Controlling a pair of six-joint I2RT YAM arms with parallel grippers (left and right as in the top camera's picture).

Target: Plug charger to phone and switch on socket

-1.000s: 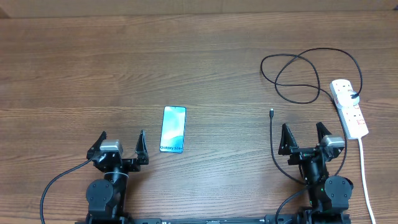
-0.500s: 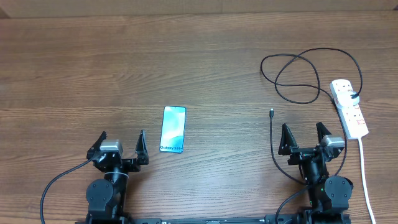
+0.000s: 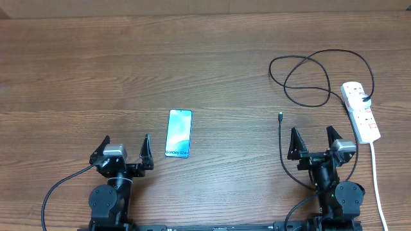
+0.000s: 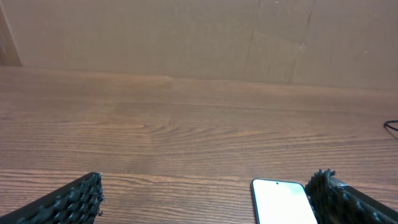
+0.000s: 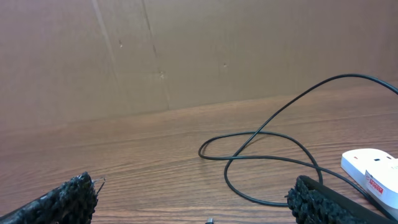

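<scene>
The phone (image 3: pixel 179 133) lies face up on the wood table, screen lit, just ahead and right of my left gripper (image 3: pixel 125 147), which stands open and empty; its top edge shows in the left wrist view as the phone (image 4: pixel 280 200). The charger (image 3: pixel 314 80) loops at the back right, its cable running down to a small connector tip (image 3: pixel 280 117) left of my right gripper (image 3: pixel 313 140), also open and empty. The charger (image 5: pixel 267 155) curls ahead in the right wrist view. The socket (image 3: pixel 360 119), a white strip with red switches, lies to the right; its end is the socket (image 5: pixel 372 175).
The socket's thick white cord (image 3: pixel 377 186) runs down the right side past my right arm. A brown cardboard wall (image 5: pixel 186 50) closes the table's far edge. Bare wood table (image 3: pixel 128 70) spreads across the left and middle.
</scene>
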